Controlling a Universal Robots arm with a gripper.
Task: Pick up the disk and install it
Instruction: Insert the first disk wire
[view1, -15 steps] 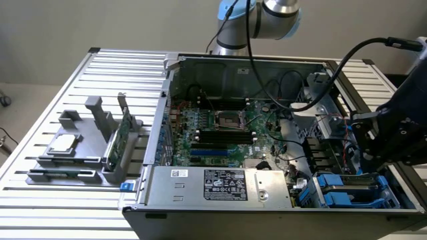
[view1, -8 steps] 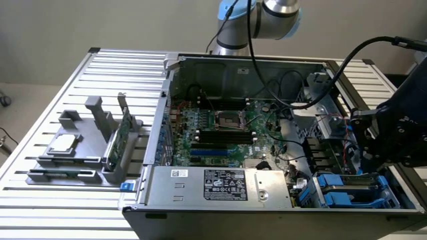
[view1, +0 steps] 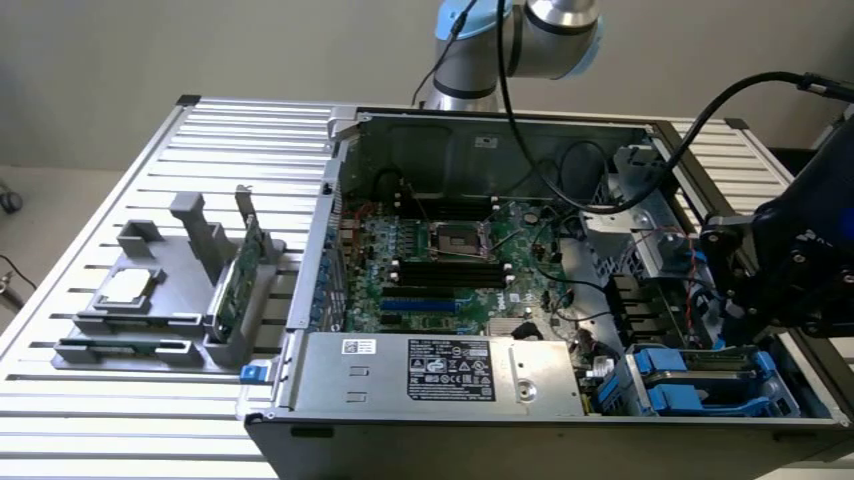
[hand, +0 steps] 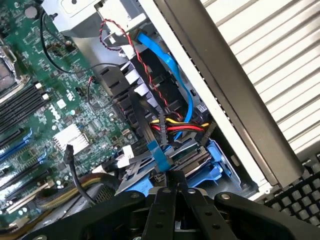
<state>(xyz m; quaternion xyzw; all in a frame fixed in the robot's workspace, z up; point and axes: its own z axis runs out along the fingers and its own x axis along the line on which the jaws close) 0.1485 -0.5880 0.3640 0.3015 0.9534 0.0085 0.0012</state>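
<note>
The disk (view1: 705, 372), grey metal edged by a bright blue carrier frame, lies in the drive bay at the near corner of the open computer case, on the exterior view's right. In the wrist view the disk (hand: 202, 159) sits just beyond my fingertips, with black cables and a blue strap running over it. My gripper (hand: 172, 187) is shut, its two black fingers pressed together with nothing seen between them. In the exterior view the gripper (view1: 737, 312) hangs just above the bay, over the case's right side.
The case holds a green motherboard (view1: 441, 260), a silver power supply (view1: 441, 370) at the near edge and bundles of cables (hand: 170, 125) beside the bay. A grey fixture (view1: 160, 300) with a processor chip and a green card stands on the slatted table (view1: 80, 400), on the left.
</note>
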